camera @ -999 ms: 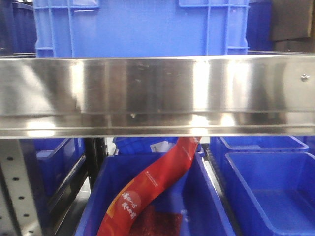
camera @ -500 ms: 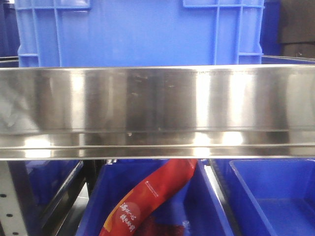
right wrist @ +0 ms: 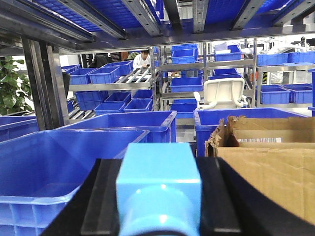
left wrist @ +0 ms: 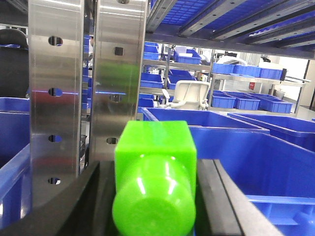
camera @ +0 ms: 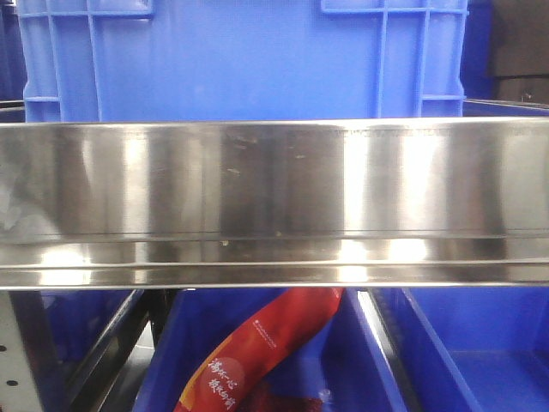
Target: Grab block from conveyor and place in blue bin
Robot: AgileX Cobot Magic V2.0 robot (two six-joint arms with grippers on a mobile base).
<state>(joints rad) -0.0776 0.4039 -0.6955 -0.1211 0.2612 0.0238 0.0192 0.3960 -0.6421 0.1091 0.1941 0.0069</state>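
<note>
Where steel rail (camera: 274, 189) spans, blue bin (camera: 244, 60), shelving (right wrist: 147, 19).

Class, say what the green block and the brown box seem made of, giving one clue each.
Green block: probably glossy plastic; bright highlights on its round stud. Brown box: apparently matte cardboard; ragged torn edge.

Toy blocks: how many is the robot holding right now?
2. A green block is clamped in the left gripper, and a light blue block is clamped in the right gripper. The front view shows none, though its steel rail may hide others.
</note>
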